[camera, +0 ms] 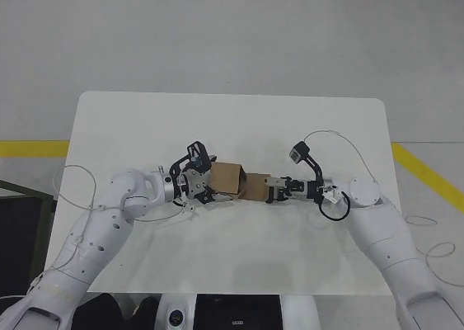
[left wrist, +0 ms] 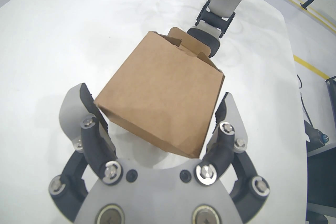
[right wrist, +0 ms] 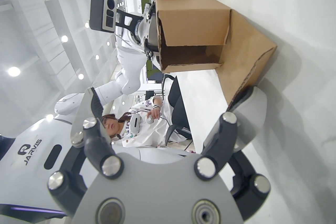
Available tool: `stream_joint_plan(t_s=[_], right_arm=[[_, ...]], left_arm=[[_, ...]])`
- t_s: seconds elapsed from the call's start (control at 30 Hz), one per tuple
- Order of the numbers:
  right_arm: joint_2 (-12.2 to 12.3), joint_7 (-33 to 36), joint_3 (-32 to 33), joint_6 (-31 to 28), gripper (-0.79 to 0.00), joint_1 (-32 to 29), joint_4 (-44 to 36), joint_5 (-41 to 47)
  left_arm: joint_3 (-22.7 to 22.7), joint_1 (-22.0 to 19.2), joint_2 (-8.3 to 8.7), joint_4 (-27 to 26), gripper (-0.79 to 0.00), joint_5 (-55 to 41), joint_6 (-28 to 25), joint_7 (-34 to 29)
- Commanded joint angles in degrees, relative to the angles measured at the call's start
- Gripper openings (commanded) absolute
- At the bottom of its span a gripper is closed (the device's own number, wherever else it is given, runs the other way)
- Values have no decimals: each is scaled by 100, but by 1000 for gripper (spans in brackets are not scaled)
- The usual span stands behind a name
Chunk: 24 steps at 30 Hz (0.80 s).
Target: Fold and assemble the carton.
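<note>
While open left gripper (left wrist: 155, 102) surrounds it, carton (left wrist: 168, 72) seems plain.

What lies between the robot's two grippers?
The carton, spanning from the left gripper to the right gripper, as the top view shows.

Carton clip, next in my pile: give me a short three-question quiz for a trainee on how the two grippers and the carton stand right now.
1. True or false: the end of the carton that faces the right gripper is sealed shut.
2. Fill in: one finger of the right gripper touches the carton's unfolded ___.
3. Which gripper has a finger on each side of the carton body? A) left gripper B) right gripper C) neither

Key: 1 false, that end is open and the inside shows in the right wrist view. 2 flap. 3 A.
</note>
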Motion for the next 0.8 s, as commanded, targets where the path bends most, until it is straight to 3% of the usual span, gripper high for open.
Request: stream_joint_plan(t_s=[0.0, 0.37, 0.77], right_arm=[[-26, 53, -44, -152, 0, 83, 98, 63], [-63, 36, -217, -170, 0, 243, -73, 518], [-238, -8, -613, 4, 0, 622, 379, 485]], left_arm=[[-1, -4, -1, 7, 0, 3, 3, -11], [-12, -8, -7, 40, 0, -9, -26, -11], [-36, 0, -8, 12, 0, 9, -37, -4]])
